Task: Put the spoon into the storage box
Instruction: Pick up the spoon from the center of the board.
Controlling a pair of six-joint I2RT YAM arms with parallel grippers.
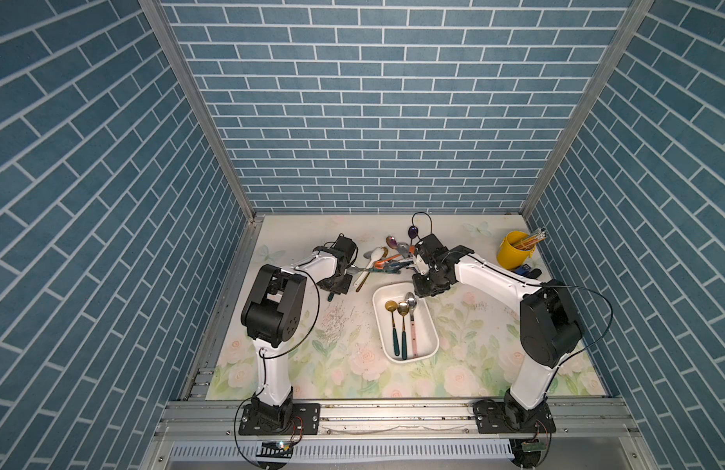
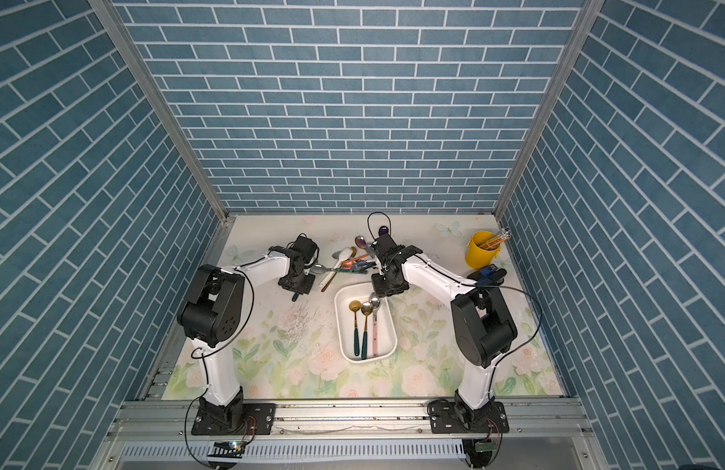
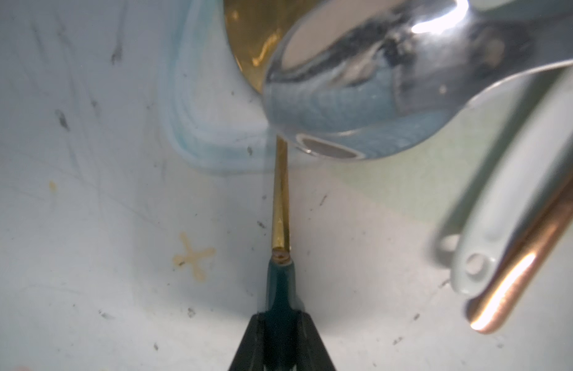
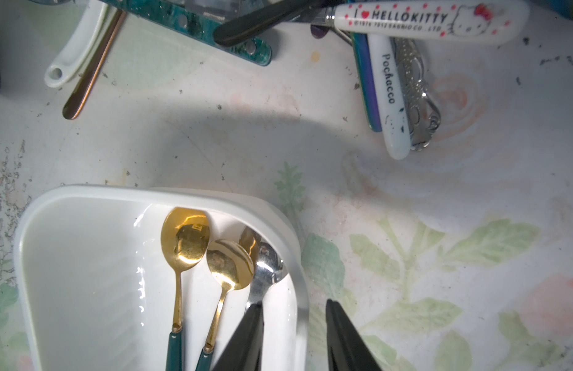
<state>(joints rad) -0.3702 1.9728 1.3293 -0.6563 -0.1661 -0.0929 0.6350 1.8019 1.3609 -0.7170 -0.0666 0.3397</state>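
Gold spoon (image 3: 281, 205), likely stiff, slick: pinched at teal handle (image 3: 278, 282) by left fingers (image 3: 246, 347), pile's (image 1: 387, 260) nine o'clock; right fingers (image 4: 243, 337) parted, empty.

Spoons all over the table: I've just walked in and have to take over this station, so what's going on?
The left gripper is shut on the green handle of a gold spoon at the edge of the pile, its bowl under a silver spoon. The right gripper hangs open and empty over the rim of the storage box. Three spoons already lie in the box.
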